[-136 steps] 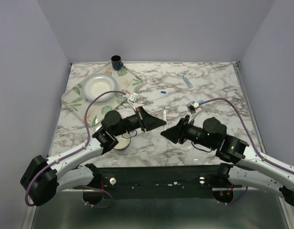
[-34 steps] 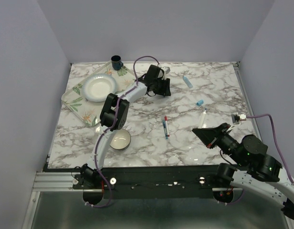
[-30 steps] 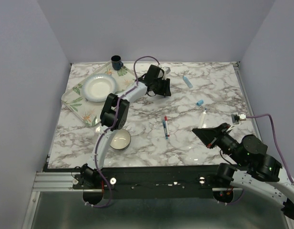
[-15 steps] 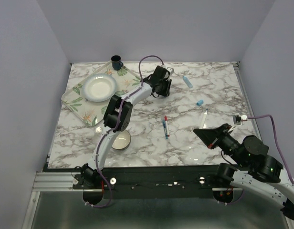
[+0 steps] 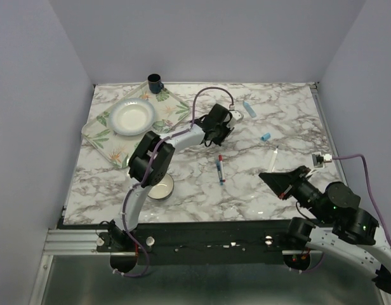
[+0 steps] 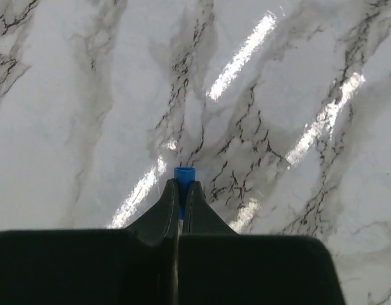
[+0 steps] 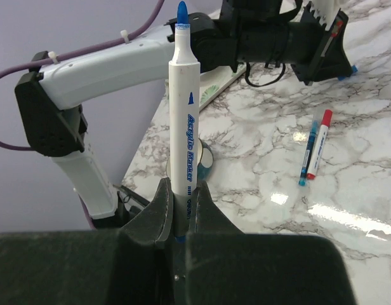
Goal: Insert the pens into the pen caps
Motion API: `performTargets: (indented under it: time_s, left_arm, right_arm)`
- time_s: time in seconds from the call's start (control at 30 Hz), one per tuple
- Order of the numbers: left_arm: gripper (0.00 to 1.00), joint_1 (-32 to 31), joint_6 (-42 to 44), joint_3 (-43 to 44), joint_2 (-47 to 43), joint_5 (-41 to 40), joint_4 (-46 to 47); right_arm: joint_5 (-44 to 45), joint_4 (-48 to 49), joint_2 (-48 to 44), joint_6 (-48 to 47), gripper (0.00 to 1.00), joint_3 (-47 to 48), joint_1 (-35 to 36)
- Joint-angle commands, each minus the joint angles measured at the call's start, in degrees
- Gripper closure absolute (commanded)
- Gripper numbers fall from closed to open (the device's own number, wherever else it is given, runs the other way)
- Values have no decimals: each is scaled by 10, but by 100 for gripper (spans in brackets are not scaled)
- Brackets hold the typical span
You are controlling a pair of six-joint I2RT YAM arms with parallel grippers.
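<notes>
Now the left tool [image 6: 181, 194] is closed on the dark blue cap [image 6: 184, 174] above the table [image 5: 297, 121], and the right tool [image 7: 181, 197] grips the white pen [image 7: 184, 121] with its blue tip pointing away, so the cap lies well apart, ahead and left of that tip.

Four pens in all: white pen with a blue tip [image 7: 181, 108], red-ended pen [image 7: 317, 145] and slim blue pen [image 7: 307, 152] side by side, light blue pen [image 5: 249, 108]. Two loose caps: dark blue cap [image 6: 184, 174], light blue cap [image 5: 266, 136]. One tray [image 5: 110, 145], one plate [image 5: 131, 116], one dark cup [image 5: 155, 81], one bowl [image 5: 162, 189]. One table [image 5: 291, 105]. Two arms, left arm [image 5: 183, 135] and right arm [image 5: 338, 203]. Two end effectors, left end effector [image 6: 179, 188] and right end effector [image 7: 178, 192].
</notes>
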Motion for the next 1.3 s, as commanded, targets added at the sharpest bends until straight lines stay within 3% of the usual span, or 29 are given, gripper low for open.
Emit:
performTargets:
  time_s: [0.0, 0.23, 0.33, 0.43, 0.67, 0.97, 1.27]
  left_arm:
    - [100, 6, 117, -61, -96, 75, 43]
    - [100, 12, 311, -95, -167, 103, -133]
    - [100, 9, 445, -165, -224, 117, -174]
    - [100, -5, 503, -245, -291, 83, -185]
    - [100, -61, 562, -391, -362, 46, -158]
    - [100, -116, 538, -431, -350, 40, -107]
    - [44, -123, 487, -423, -376, 33, -106]
  right_arm:
    - [12, -14, -14, 14, 99, 17, -3]
    - [16, -13, -35, 23, 99, 19, -2]
    - [22, -19, -45, 24, 99, 18, -3]
    - [24, -24, -53, 23, 99, 19, -2]
    - [34, -35, -78, 26, 99, 16, -3]
    - [40, -59, -106, 44, 99, 15, -2]
    - [45, -66, -121, 43, 99, 13, -2]
